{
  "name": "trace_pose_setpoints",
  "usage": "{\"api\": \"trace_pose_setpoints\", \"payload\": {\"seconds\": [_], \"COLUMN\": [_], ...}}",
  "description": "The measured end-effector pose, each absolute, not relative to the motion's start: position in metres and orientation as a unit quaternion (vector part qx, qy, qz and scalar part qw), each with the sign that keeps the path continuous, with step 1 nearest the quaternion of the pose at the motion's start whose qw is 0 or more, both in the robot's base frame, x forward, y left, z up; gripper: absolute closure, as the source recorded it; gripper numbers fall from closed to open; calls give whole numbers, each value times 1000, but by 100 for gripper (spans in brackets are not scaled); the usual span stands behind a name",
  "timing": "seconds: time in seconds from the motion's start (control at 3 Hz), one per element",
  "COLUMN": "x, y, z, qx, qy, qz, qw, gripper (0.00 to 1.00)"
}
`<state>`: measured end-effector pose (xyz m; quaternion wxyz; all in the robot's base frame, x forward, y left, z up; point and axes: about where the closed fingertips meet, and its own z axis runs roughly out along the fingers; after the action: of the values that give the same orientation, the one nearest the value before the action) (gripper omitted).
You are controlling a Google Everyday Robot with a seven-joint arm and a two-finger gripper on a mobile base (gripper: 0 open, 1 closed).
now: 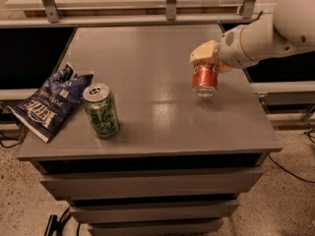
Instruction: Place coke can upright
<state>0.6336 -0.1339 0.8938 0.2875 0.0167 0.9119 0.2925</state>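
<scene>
The coke can (205, 77) is red-orange with a silver end facing down and toward me. It hangs close to upright, just over the right side of the grey table (157, 127). My gripper (206, 59) reaches in from the right on a white arm and is shut on the can's upper end, with its tan fingers (202, 52) wrapped around it. Whether the can's lower end touches the table cannot be told.
A green patterned can (101, 110) stands upright at the front left of the table. A blue chip bag (49, 102) lies at the left edge. A rail with metal posts (171, 4) runs behind the table. Drawers sit below the top.
</scene>
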Motion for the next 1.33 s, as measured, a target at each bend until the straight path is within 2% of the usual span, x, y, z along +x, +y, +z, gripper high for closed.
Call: {"api": "trace_pose_setpoints", "payload": {"seconds": [1.33], "x": [632], "y": [-125], "z": [918], "qx": [-95], "qy": [850], "qz": [309], "qw": [416], "gripper": [100]}}
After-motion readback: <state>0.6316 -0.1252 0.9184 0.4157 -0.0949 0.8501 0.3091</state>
